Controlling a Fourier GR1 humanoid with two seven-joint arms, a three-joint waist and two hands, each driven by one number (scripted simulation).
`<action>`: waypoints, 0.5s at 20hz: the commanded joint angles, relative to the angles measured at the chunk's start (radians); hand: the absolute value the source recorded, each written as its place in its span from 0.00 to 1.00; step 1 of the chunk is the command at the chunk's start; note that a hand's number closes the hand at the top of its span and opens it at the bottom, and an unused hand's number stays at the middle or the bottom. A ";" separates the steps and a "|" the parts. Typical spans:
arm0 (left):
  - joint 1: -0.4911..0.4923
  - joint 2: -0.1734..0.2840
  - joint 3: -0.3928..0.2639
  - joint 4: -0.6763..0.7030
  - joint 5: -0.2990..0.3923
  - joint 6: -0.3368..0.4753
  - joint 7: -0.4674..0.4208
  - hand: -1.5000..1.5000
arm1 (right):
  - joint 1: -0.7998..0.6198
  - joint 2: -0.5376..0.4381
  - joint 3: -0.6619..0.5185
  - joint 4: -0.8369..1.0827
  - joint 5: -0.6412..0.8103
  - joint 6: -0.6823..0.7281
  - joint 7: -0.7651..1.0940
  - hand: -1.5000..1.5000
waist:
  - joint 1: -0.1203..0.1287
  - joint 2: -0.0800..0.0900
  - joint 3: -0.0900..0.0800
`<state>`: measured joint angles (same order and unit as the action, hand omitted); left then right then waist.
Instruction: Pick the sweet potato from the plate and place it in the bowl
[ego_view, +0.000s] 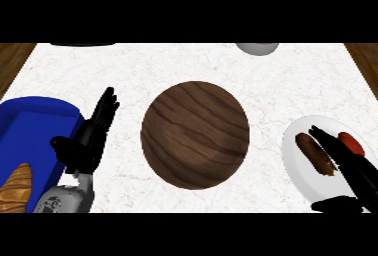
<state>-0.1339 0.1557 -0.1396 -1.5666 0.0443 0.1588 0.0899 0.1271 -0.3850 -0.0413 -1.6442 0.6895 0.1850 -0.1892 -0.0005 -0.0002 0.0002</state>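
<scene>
A brown, elongated sweet potato lies on a white plate at the right edge of the counter. My right hand comes in from the lower right and hovers over that plate with straight fingers; its fingertips reach just right of the sweet potato and hold nothing. A round dark wooden bowl sits at the counter's middle, with nothing in it. My left hand stands open, fingers up, between the bowl and a blue container.
A red item lies on the white plate, right of my right hand's fingers. The blue container at the left holds a golden-brown pastry. A pale grey object sits at the far edge.
</scene>
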 joint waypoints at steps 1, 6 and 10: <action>0.006 -0.028 0.015 -0.005 -0.025 -0.013 -0.001 0.50 | -0.044 0.023 -0.029 0.108 0.025 -0.025 -0.083 0.00 | 0.000 0.000 0.000; -0.049 -0.033 0.058 0.071 -0.019 -0.049 -0.030 0.50 | -0.110 0.036 -0.036 0.135 0.053 -0.007 -0.034 0.00 | -0.001 0.001 0.000; -0.022 -0.040 0.038 0.050 -0.049 -0.027 -0.031 0.50 | -0.097 0.028 -0.038 0.222 0.177 -0.157 -0.053 0.00 | 0.000 0.001 0.000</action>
<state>-0.1478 0.1244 -0.1127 -1.5500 0.0076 0.1344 0.0919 0.0441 -0.3575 -0.0765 -1.4605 0.7940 0.0909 -0.2573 0.0000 0.0002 0.0000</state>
